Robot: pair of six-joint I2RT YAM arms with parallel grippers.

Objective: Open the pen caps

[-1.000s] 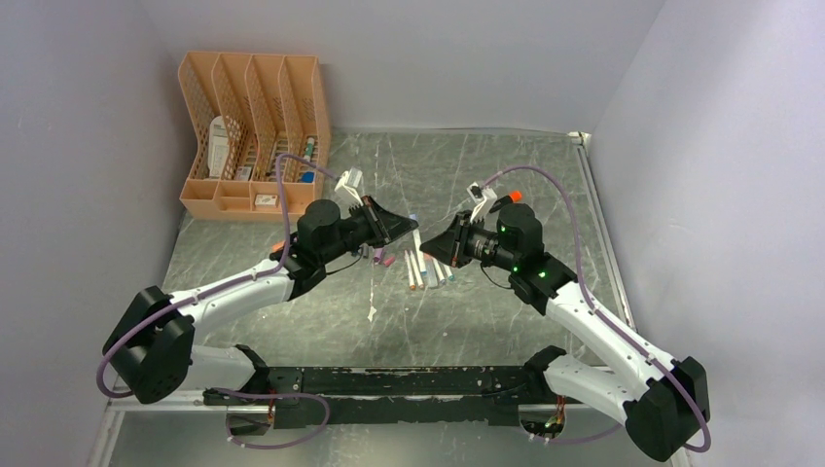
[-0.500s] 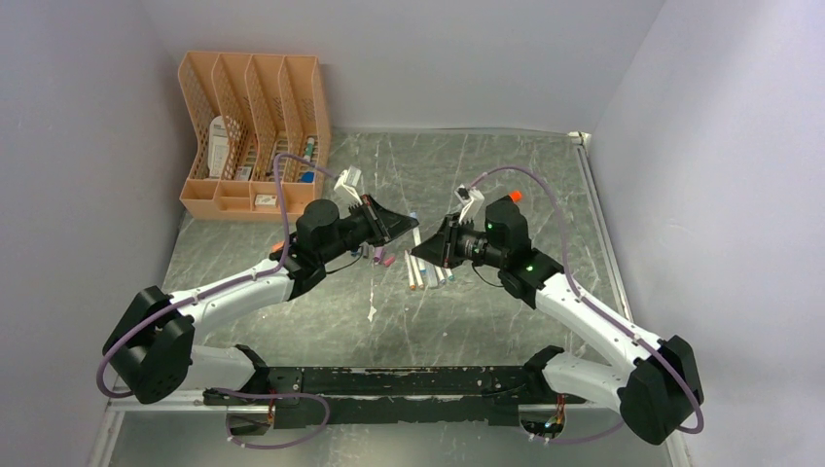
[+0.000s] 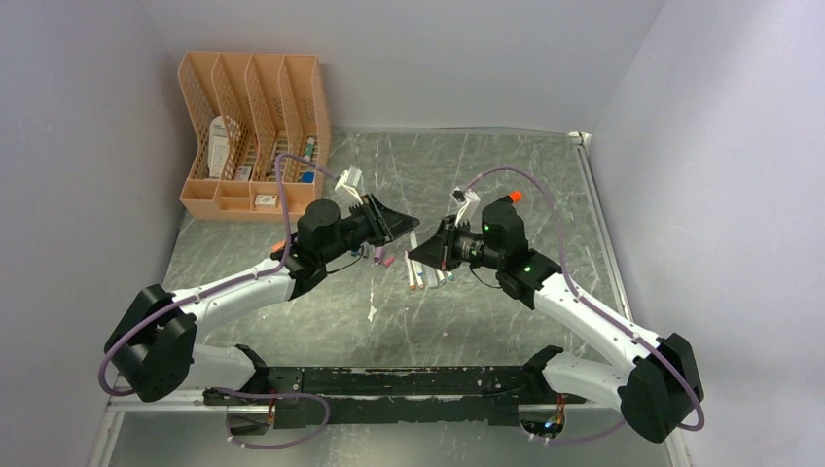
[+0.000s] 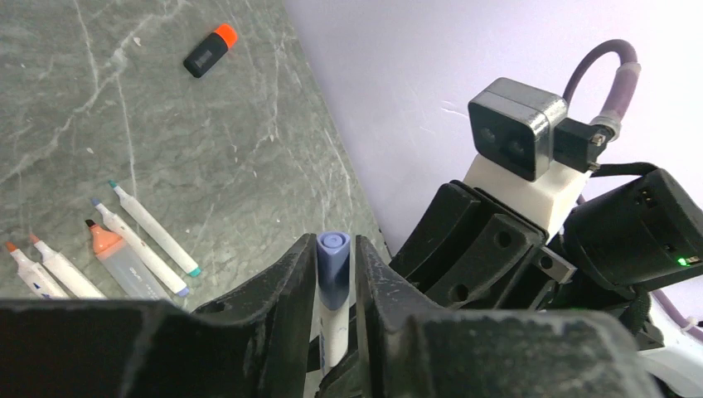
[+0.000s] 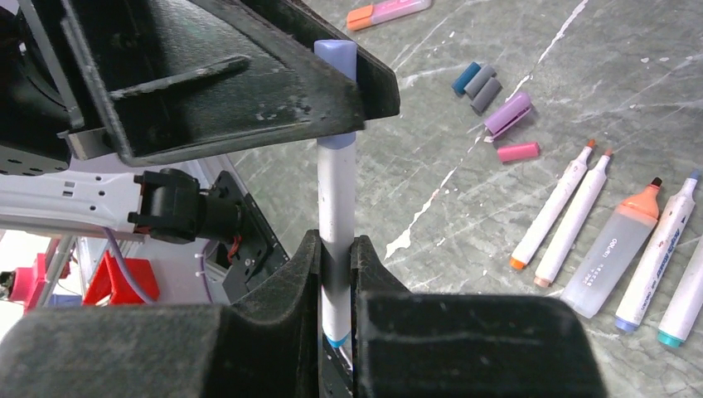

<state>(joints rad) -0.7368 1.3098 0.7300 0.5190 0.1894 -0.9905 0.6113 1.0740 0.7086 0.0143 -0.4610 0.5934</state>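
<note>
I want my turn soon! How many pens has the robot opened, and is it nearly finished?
Done: five loose caps lie beside five bare-tipped pens. In hand: the left end effector is closing around a blue cap while the right end effector grips that pen's white barrel; the cap is not yet off. Left: pulling it off. An orange-pink pen lying apart may need opening; I cannot tell.

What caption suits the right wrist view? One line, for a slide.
Right gripper grips a white pen barrel, left gripper is closing around its blue cap; uncapped markers lie beyond.
</note>
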